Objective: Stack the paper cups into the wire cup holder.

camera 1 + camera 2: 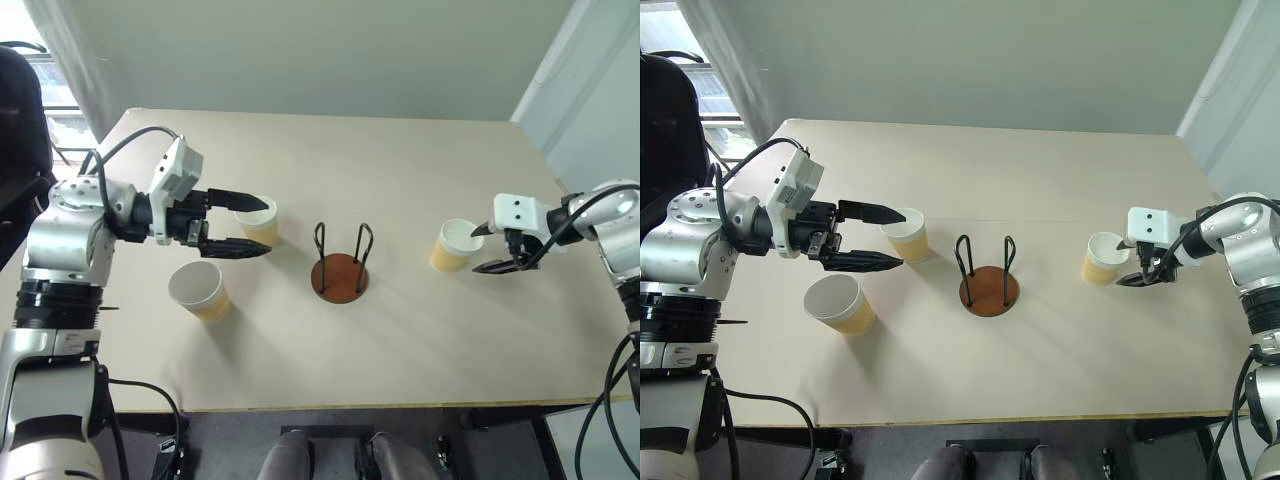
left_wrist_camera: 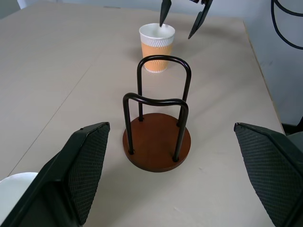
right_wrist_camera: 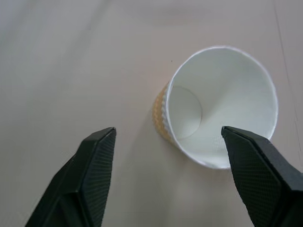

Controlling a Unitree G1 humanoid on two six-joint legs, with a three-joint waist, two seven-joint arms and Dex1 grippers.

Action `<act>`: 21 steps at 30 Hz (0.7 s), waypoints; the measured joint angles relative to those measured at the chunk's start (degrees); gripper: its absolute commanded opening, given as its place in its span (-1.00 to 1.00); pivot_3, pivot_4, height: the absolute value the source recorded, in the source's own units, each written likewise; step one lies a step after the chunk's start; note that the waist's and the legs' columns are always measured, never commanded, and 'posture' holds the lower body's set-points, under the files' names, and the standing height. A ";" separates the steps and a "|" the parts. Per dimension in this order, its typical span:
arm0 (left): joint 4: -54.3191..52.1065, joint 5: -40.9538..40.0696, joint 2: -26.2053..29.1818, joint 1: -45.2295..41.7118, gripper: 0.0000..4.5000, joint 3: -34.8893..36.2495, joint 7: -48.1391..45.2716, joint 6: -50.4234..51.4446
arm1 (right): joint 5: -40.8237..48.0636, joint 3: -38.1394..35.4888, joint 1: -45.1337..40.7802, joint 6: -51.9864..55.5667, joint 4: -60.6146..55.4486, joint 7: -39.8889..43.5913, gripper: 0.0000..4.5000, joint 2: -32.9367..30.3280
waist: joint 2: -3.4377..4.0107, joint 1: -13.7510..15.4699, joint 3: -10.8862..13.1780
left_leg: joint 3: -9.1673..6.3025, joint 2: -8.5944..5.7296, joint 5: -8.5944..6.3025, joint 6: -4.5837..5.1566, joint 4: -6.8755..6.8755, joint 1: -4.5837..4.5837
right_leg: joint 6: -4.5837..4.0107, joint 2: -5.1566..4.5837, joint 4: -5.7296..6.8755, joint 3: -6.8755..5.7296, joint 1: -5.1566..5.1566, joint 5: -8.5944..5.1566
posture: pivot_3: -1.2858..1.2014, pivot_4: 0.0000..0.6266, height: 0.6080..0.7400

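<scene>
Right gripper (image 1: pixel 482 249) spread wide beside tapered, ribbed tan-yellow paper cup (image 1: pixel 455 245) with smooth white inside; left gripper (image 1: pixel 252 226) gaping too, aimed level at black-wire, reddish-brown disc cup holder (image 1: pixel 340 274) just beyond.

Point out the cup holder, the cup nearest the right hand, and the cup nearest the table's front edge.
Cup holder (image 1: pixel 340 277): left eye view, on its round brown base.
Right cup (image 1: pixel 454 247): left eye view, on its tan outer wall.
Front cup (image 1: pixel 197 285): left eye view, on its white inside.
</scene>
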 measured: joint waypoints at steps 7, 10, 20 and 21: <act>0.00 0.09 0.00 0.01 1.00 0.04 0.10 -0.74 | -4.80 2.95 -2.60 -6.46 5.64 -0.34 0.64 1.99 | 0.03 -0.02 0.02 | 0.00 0.01 -0.06 0.13 0.00 0.01 | -0.02 0.00 0.01 0.00 -0.01 0.03 | 0.03 -0.52 1.00; 0.00 0.18 0.00 0.01 1.00 0.06 0.14 -2.12 | -6.60 3.92 -4.51 -8.93 8.19 -0.33 0.48 3.20 | 0.03 -0.06 0.02 | -0.01 0.01 -0.09 0.19 -0.01 0.02 | -0.03 0.00 0.01 0.00 -0.01 0.03 | 0.03 -0.52 1.00; 0.25 1.76 0.30 1.10 1.00 -0.11 -0.96 -5.67 | -9.96 5.48 -11.72 -13.80 13.92 1.95 -0.98 5.72 | 0.15 -0.03 0.09 | -0.01 0.02 -0.20 0.36 -0.04 0.00 | -0.05 0.00 0.00 0.00 -0.05 0.04 | 0.03 -0.52 1.00; 0.30 2.18 0.30 1.18 1.00 -0.18 -1.08 -6.26 | -10.07 5.48 -12.05 -14.15 13.95 2.35 -0.98 5.73 | 0.15 -0.01 0.09 | -0.01 0.02 -0.20 0.36 -0.04 -0.01 | -0.05 0.00 0.00 0.00 -0.05 0.04 | 0.03 -0.52 1.00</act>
